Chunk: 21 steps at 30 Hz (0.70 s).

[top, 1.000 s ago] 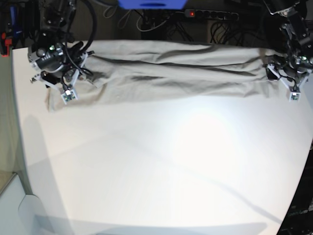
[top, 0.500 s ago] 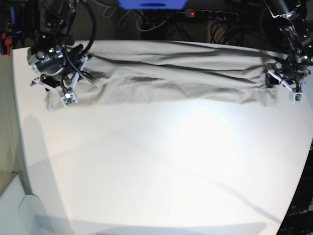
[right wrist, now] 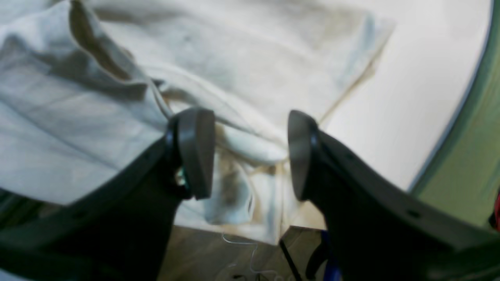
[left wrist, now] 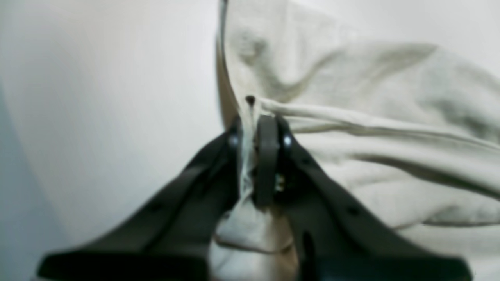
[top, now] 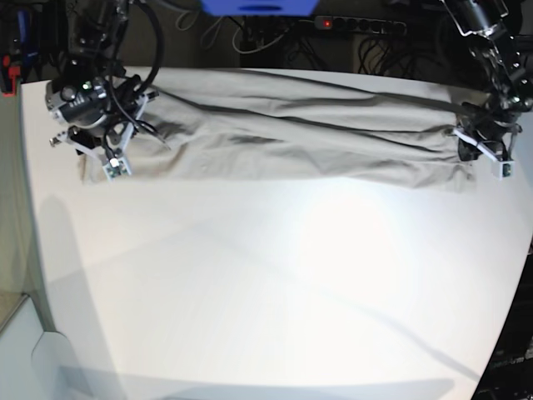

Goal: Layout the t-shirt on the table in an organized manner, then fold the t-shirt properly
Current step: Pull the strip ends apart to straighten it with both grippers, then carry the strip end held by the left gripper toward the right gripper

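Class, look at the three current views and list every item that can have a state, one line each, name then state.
t-shirt: stretched in a long wrinkled band along the table's far edge, partly folded over itself.
left gripper: shut on the t-shirt, a fold of cloth pinched between its fingers.
right gripper: open, jaws apart over bunched cloth.
table: near part bare.
power strip: red light on.

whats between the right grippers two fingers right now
A loose fold of the t-shirt lies in the gap of the right gripper. Its jaws stand open, neither pad pressing the cloth, as the right wrist view shows.

T-shirt (top: 291, 137) along table's (top: 275, 292) far edge
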### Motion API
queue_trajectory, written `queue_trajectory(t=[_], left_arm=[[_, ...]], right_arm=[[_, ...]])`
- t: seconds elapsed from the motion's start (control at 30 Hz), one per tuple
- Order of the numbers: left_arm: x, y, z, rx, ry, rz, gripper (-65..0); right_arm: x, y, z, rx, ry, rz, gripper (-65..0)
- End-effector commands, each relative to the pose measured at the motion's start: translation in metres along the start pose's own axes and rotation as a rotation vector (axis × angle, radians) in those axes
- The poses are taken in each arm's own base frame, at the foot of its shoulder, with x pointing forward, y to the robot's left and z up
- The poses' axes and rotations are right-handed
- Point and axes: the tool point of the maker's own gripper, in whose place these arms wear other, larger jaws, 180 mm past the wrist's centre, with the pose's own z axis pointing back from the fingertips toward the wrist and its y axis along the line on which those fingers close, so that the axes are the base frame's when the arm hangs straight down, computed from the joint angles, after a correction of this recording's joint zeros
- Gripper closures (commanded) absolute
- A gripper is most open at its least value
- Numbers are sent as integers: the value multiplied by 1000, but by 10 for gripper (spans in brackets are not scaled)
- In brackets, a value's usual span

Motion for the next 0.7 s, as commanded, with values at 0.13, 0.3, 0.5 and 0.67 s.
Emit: queue_trajectory(t=[0.13, 0.3, 0.5, 0.67], left_arm=[[4, 7, 41, 131, 103, -107, -3], [67, -20, 76, 173, -44, -177, -2], [97, -63, 89, 134, -100, -222, -1], [87, -111, 74, 24, -67, -225, -1]], right_arm=[[-3, -3, -5, 5, 11, 15, -309], [-6, -3, -8, 9, 19, 19, -309], [-5, -5, -8, 5, 17, 21, -309], [-8, -17, -6, -24, 28, 44, -309]])
